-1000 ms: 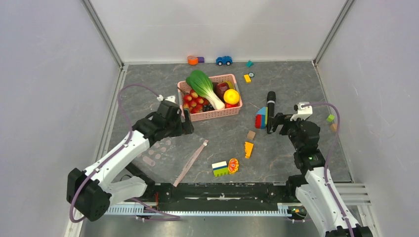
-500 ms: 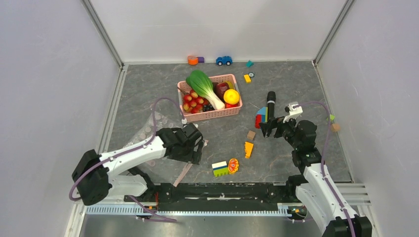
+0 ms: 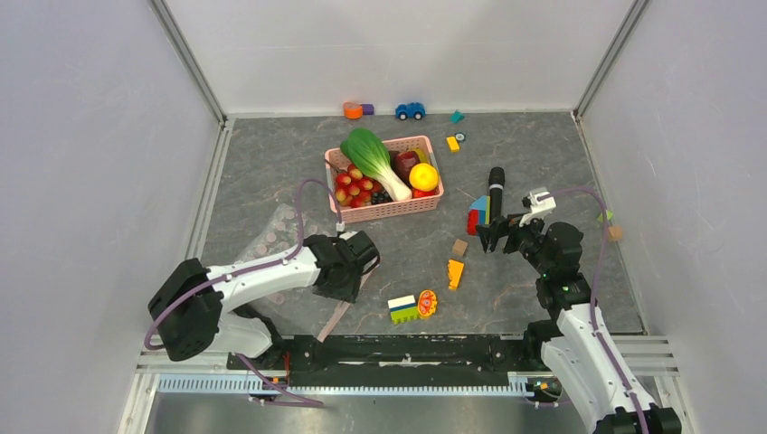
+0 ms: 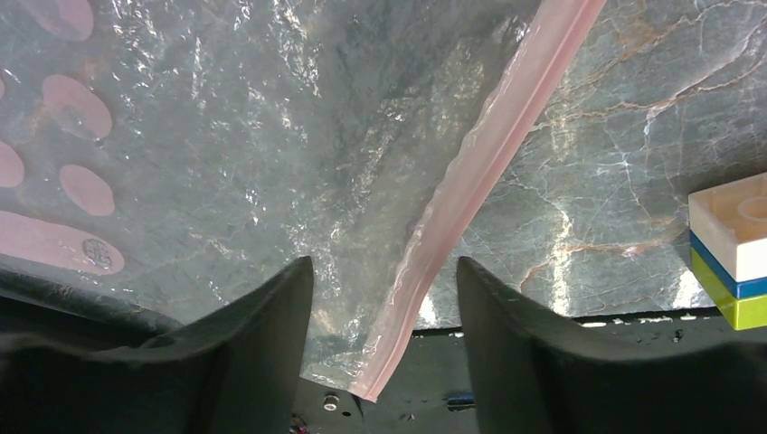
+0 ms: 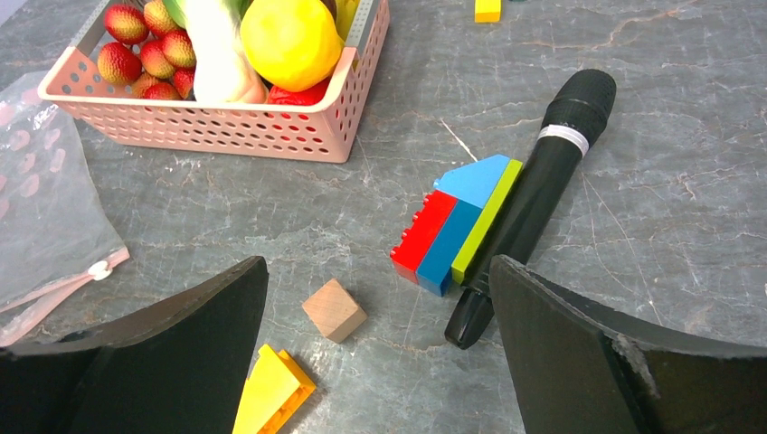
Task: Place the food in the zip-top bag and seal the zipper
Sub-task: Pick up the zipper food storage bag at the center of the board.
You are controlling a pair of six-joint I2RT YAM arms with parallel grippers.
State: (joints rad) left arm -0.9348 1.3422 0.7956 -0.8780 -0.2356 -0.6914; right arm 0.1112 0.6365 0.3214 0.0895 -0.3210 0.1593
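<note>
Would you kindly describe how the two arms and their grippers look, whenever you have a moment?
The left arm and right arm have white links with black joints. Each carries a looping purple cable. The left gripper and right gripper have matte black, curved, tapering fingers.

Food (image 5: 289, 41) fills the pink basket (image 5: 226, 131); a microphone (image 5: 552, 172) touches coloured blocks (image 5: 448, 231).
</note>
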